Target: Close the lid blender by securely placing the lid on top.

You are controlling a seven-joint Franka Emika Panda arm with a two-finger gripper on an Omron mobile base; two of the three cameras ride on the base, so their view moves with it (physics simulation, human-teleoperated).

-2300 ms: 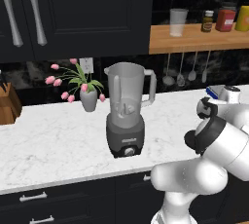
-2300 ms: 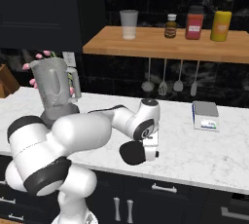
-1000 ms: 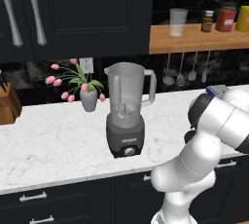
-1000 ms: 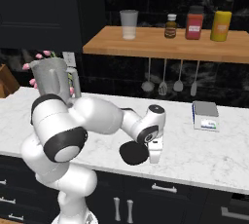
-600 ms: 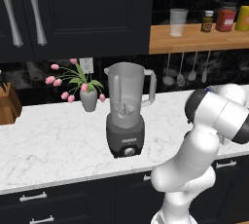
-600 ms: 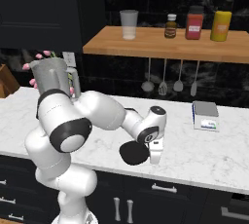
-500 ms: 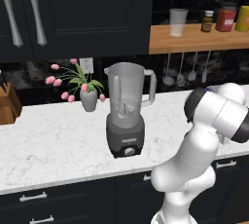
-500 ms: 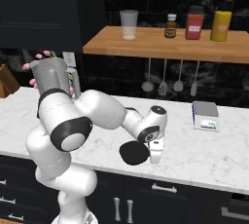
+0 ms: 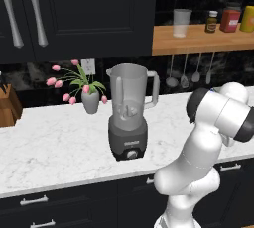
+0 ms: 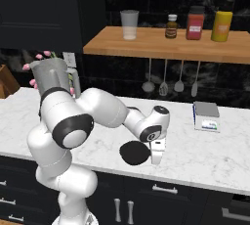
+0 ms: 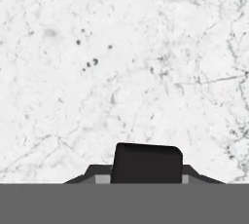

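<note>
Swung round over the last couple of seconds, the arm's big elbow now stands upright near the front tabletop edge, while the end effector (image 10: 155, 155) has stayed low beside the lid (image 10: 134, 152), which has not shifted from its spot well to the right of the blender (image 9: 129, 118). From the right base view the end effector points straight down, its tip at or just above the marble tabletop (image 10: 215, 160), with the lid touching or just beside it on the blender side. From the hand view a single dark fingertip (image 11: 147, 162) rises over bare marble, so I cannot tell how far apart the fingers stand, nor whether they grip the lid's edge. Farther back, the blender's jar mouth is uncovered, just beside the flower vase (image 9: 90, 101). By my judgement the lid is not yet lifted, so the grasp is the step in hand
</note>
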